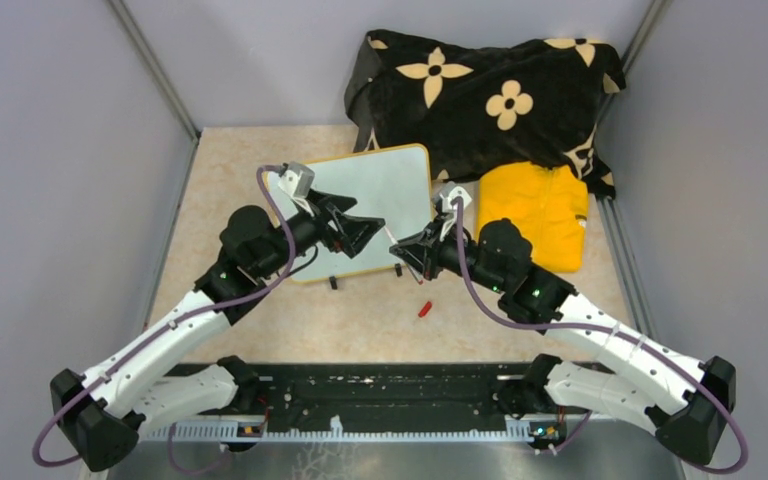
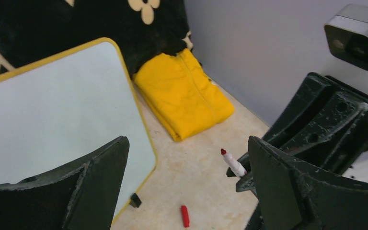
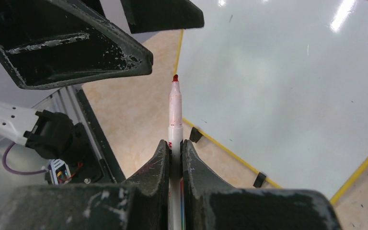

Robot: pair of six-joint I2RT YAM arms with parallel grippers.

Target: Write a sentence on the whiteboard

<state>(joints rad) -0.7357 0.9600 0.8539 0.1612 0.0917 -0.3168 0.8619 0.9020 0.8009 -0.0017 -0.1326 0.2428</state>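
Whiteboard (image 1: 390, 180) looks unmarked, we think; our right gripper (image 3: 176, 148) pinches the uncapped marker (image 3: 175, 110) to write, left gripper (image 2: 188, 143) spread wide, empty.

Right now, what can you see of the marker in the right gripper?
The marker is a slim pen with a white barrel, smudged reddish, and a bare red felt tip: uncapped. The right gripper is shut on its barrel, tip pointing forward past the fingers. The tip hangs in air beside the yellow frame of the whiteboard, apparently not touching it. A small red piece, likely its cap, lies on the table.
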